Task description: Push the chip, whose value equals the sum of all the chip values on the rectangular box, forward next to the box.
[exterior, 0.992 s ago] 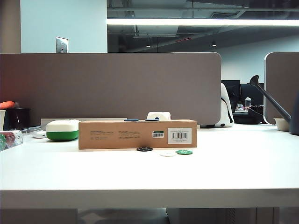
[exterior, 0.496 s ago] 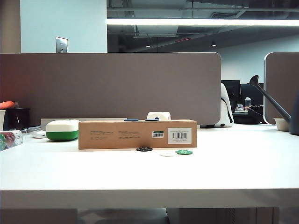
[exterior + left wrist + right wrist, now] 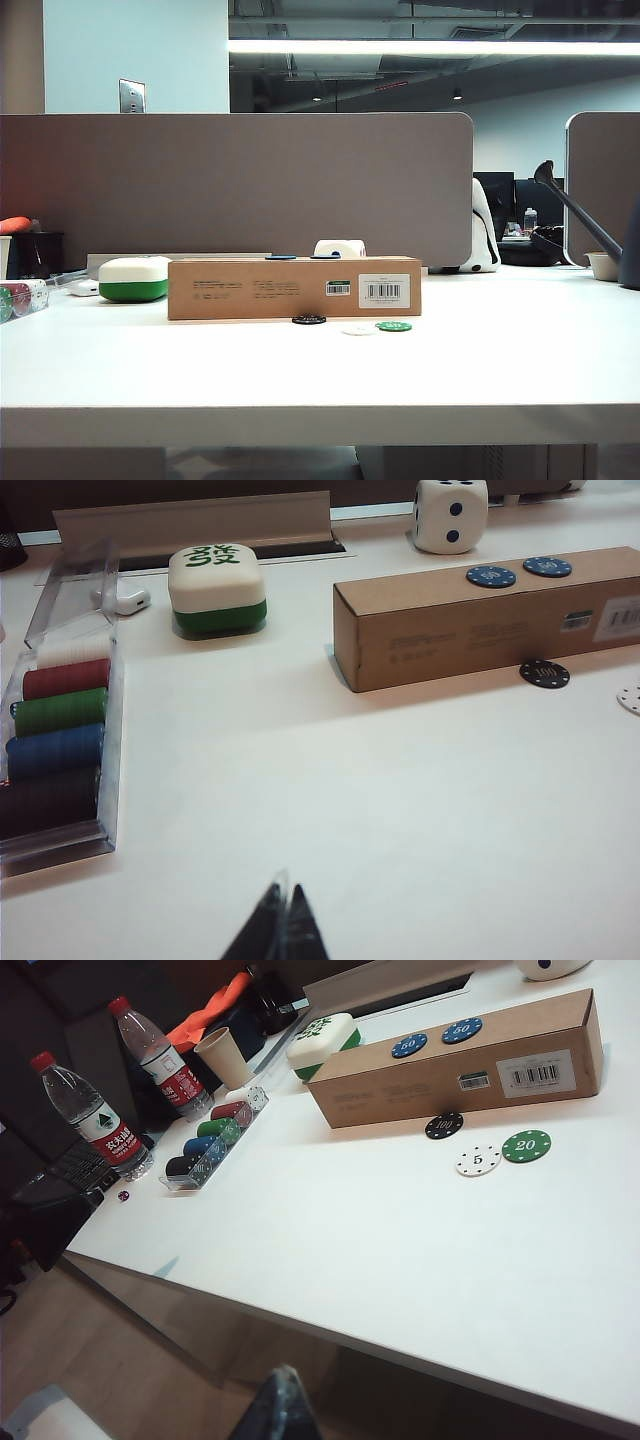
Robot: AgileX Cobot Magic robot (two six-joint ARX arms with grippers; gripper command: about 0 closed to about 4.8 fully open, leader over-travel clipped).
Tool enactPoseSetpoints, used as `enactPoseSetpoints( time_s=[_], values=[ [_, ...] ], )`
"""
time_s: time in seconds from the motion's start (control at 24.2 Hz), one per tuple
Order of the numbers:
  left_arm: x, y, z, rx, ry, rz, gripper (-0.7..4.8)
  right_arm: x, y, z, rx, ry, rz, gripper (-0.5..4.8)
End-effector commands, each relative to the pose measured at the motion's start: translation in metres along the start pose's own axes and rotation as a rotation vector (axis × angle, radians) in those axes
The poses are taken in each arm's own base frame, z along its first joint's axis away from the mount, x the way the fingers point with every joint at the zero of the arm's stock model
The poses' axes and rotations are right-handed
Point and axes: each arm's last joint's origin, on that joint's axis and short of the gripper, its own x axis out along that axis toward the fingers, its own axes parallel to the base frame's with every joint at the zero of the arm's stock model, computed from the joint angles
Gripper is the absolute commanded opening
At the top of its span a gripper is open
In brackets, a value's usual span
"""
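The black 100 chip (image 3: 309, 320) (image 3: 545, 674) (image 3: 444, 1126) lies flat on the white tabletop (image 3: 320, 370), just at the near face of the box (image 3: 294, 288) (image 3: 480, 630) (image 3: 460, 1060), close to its middle. On top of the box sit two blue chips (image 3: 491, 576) (image 3: 409, 1046), each marked 50, side by side and apart. Right of the black chip and a little nearer, a white 5 chip (image 3: 358, 329) (image 3: 478, 1161) and a green 20 chip (image 3: 394, 326) (image 3: 526, 1146) rest next to each other. Beyond the box stands a white die (image 3: 450, 513) with dark pips; to its left sits a white-and-green mahjong-tile case (image 3: 134, 279) (image 3: 217, 590). A clear tray (image 3: 60, 750) (image 3: 212, 1145) at the far left of the tabletop holds stacks of white, red, green, blue and dark chips. Two water bottles (image 3: 150, 1055) and a paper cup (image 3: 224, 1057) stand past the tray. The left gripper (image 3: 282, 930) hovers over bare tabletop well near of the box, its fingers pressed together on nothing. The right gripper (image 3: 280, 1410) hangs off the near edge of the tabletop, its fingers closed and empty. Neither gripper shows in the exterior view.
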Motion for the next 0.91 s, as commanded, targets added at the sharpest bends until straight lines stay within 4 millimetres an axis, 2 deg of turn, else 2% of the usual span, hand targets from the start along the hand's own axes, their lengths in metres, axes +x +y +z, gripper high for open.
enactPoseSetpoints(
  time_s=[0.04,0.25,0.45,0.58,0.83,0.91],
  values=[
    [0.000,0.000,0.002,0.000,-0.016,0.002,-0.05,-0.001,0.001,0.002,0.006,-0.012,0.008,-0.01],
    [0.000,0.000,0.002,0.000,-0.016,0.002,-0.05,-0.001,-0.002,0.000,-0.074,-0.001,-0.027,-0.01],
    [0.000,0.000,0.002,0.000,-0.015,0.002,-0.05,-0.002,-0.014,0.001,-0.124,-0.090,-0.114,-0.01],
    [0.000,0.000,0.002,0.000,-0.016,0.000,-0.05,0.011,-0.020,-0.005,-0.204,-0.149,-0.166,-0.01],
    [0.000,0.000,0.002,0.000,-0.016,0.001,-0.05,0.041,-0.040,-0.024,-0.267,-0.193,0.066,-0.01],
    [0.000,0.000,0.002,0.000,-0.016,0.000,-0.05,0.045,-0.050,-0.028,-0.270,-0.202,0.078,-0.01]
  ],
)
